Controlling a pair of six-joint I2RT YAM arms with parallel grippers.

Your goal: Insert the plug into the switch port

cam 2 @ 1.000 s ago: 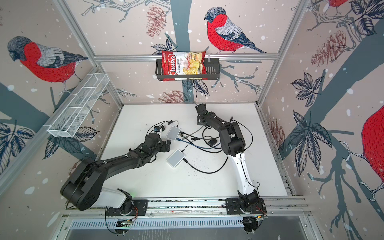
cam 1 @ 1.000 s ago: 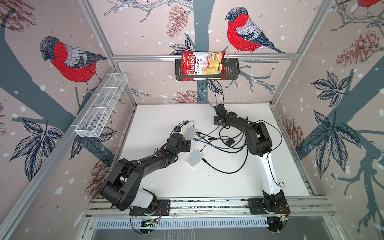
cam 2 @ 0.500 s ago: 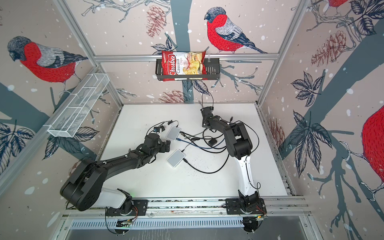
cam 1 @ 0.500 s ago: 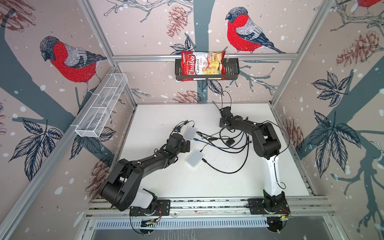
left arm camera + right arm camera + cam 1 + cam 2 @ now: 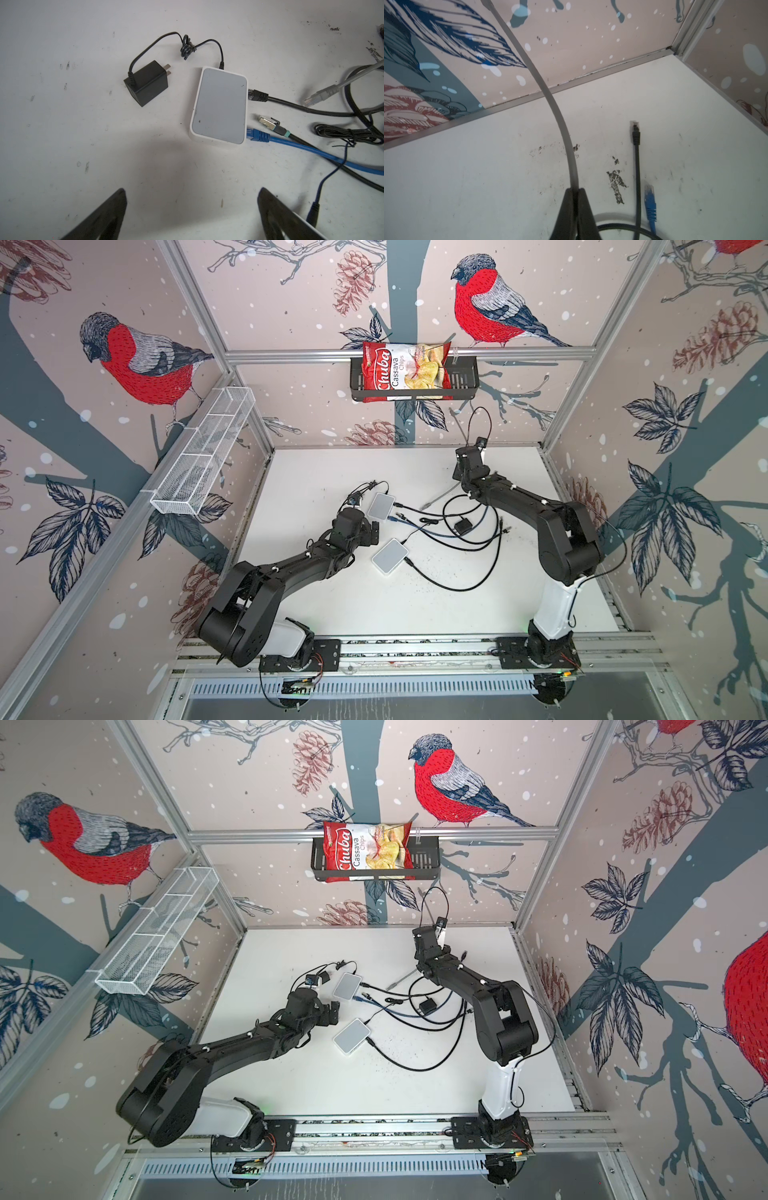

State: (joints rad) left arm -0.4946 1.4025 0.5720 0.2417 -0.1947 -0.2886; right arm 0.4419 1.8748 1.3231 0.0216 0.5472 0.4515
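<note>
The right fingers (image 5: pixel 569 200) pinch a thin grey network cable (image 5: pixel 550 93) rising beyond them; the left fingers (image 5: pixel 112 209) stand spread wide, a white rectangular switch (image 5: pixel 219 105) ahead.

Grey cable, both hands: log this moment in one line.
right hand: shut on grey cable | left hand: open, empty | grey plug: unplugged

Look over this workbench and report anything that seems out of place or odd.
The right pincer is shut on the grey cable well back from its end, so the free length arches up toward the back wall, hard to aim. Beside the switch, a metal-shelled plug lies loose between the inserted black plug and blue plug.
</note>
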